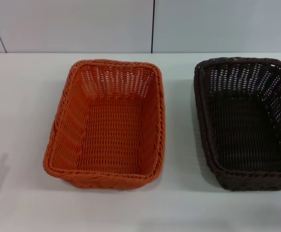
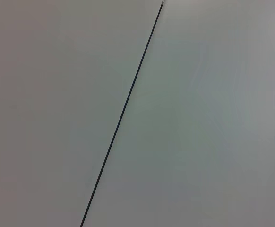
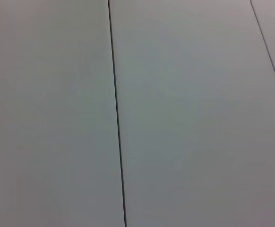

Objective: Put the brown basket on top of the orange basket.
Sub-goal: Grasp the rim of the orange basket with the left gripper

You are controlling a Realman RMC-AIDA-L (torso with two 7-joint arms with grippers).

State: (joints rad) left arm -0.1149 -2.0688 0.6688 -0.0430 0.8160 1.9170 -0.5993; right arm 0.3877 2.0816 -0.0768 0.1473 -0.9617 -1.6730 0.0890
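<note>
A smooth white desk (image 1: 20, 145) fills the head view, backed by a pale panelled wall (image 1: 73, 24) with thin dark seams. On the desk, near the middle, sits the orange basket (image 1: 106, 125): rectangular, woven wicker-style, with openwork sides, a tight-woven floor and a braided rim. To its right, set apart by a strip of bare desk, stands the brown basket (image 1: 246, 123), of like shape and weave, near-black, its far side cut off by the picture's edge. Neither arm appears in any view, so the state of the jaws cannot be told; both wrist views show only pale panels (image 2: 199, 118) crossed by dark seams.
</note>
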